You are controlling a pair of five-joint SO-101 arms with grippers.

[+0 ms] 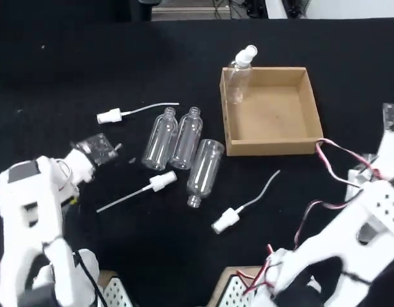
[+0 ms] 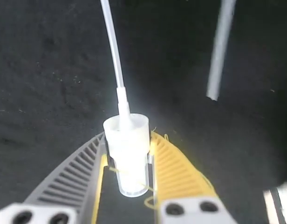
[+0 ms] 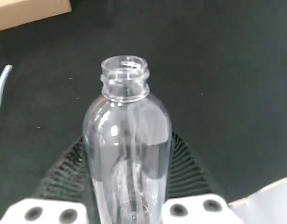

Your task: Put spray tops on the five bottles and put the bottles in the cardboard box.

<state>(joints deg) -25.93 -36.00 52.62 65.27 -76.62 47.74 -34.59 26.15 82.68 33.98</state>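
Observation:
My left gripper (image 2: 128, 137) is shut on a white spray top (image 2: 127, 154), whose thin tube (image 2: 113, 51) points away over the black table. My right gripper (image 3: 128, 140) is shut on a clear bottle (image 3: 127, 154) with an open, uncapped neck (image 3: 125, 77). Three uncapped bottles (image 1: 160, 139) (image 1: 187, 137) (image 1: 204, 169) lie left of the cardboard box (image 1: 270, 150). One capped bottle (image 1: 237, 83) stands at the box's far left corner. Three loose spray tops (image 1: 110, 116) (image 1: 162, 181) (image 1: 226, 220) lie on the table.
The left arm (image 1: 31, 192) stands at the front left and the right arm (image 1: 350, 243) at the front right, with red and white cables (image 1: 338, 160) near the box. White perforated mounts (image 1: 235, 294) sit at the front edge. Another tube (image 2: 220, 46) lies close to the held spray top.

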